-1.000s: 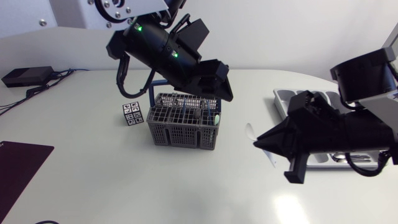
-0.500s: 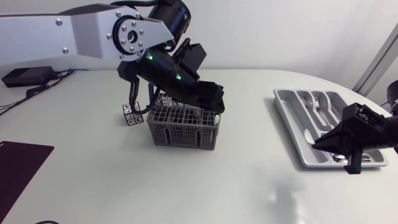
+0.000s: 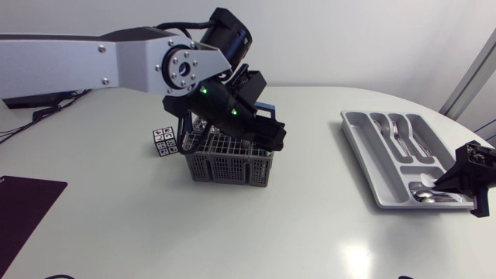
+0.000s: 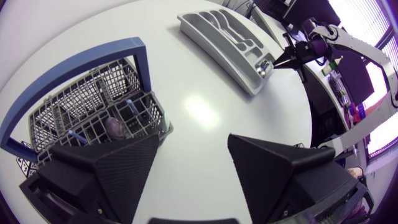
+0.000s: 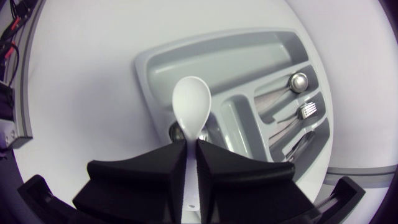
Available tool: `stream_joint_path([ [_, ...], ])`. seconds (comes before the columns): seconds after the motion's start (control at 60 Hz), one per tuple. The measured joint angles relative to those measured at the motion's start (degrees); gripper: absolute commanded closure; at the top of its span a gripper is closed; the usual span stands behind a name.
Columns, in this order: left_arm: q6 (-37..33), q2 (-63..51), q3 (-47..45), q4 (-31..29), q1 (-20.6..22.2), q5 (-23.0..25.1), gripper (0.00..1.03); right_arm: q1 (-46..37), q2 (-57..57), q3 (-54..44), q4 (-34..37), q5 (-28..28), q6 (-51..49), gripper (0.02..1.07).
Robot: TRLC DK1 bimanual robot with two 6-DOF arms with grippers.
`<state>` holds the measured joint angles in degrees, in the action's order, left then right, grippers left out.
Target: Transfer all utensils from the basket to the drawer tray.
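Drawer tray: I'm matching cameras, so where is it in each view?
Head: drawer tray at the table's right side.
Left wrist: far ahead of the left gripper, tray.
Right wrist: just beyond the right gripper's white spoon, tray.
Landmark: right gripper at the tray's end.

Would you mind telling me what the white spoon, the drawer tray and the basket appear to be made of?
White spoon: likely plastic, matte, uniformly white without glints.
Drawer tray: probably moulded plastic, smooth grey with soft sheen and rounded compartments.
Basket: seemingly plastic, dark grey lattice walls, blue handle.
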<state>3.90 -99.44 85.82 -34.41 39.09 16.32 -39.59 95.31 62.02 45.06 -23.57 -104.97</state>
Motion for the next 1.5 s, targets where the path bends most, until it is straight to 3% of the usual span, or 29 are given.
stream_joint_path([
  [0.167, -0.02, -0.31, -0.72, 0.68, 0.00, -0.37, 0.26, -2.03, 3.76, 0.70, -6.01, 3.56, -4.44, 1.01],
  [0.3, -0.02, -0.83, -0.74, 1.90, 0.33, -0.66, 0.26, -2.16, 5.29, 0.76, -6.97, 6.21, -7.04, 1.01],
  [0.533, -0.04, -2.01, -1.27, 3.50, 1.77, -2.84, 0.26, -2.16, 5.33, -1.16, -13.11, 7.39, -8.87, 0.56],
  [0.717, -0.04, -2.54, -1.49, 5.46, 1.92, -4.94, 0.26, -2.54, 3.10, -3.56, -14.86, 7.15, -8.79, 0.40],
  [0.917, -0.04, -3.87, -1.49, 7.72, 2.73, -9.62, 0.27, -2.51, -2.40, -4.22, -11.87, 3.21, -5.55, 0.37],
  [1.0, -0.07, -4.98, -1.57, 8.46, 3.17, -10.91, 0.39, -2.10, -5.79, -5.86, -10.64, 1.25, -3.65, 0.37],
  [1.133, -0.09, -6.36, -1.60, 9.35, 3.61, -12.79, 0.46, 0.33, -10.71, -8.83, -9.18, -1.79, 0.79, 0.37],
  [1.35, -0.28, -6.47, -1.79, 10.82, 4.50, -15.61, 0.73, 5.46, -17.77, -14.36, -9.01, -5.07, 7.63, 0.37],
  [1.5, -0.50, -6.47, -1.86, 10.97, 4.96, -15.78, 0.85, 8.92, -23.74, -18.58, -9.05, -5.86, 11.08, 0.37],
])
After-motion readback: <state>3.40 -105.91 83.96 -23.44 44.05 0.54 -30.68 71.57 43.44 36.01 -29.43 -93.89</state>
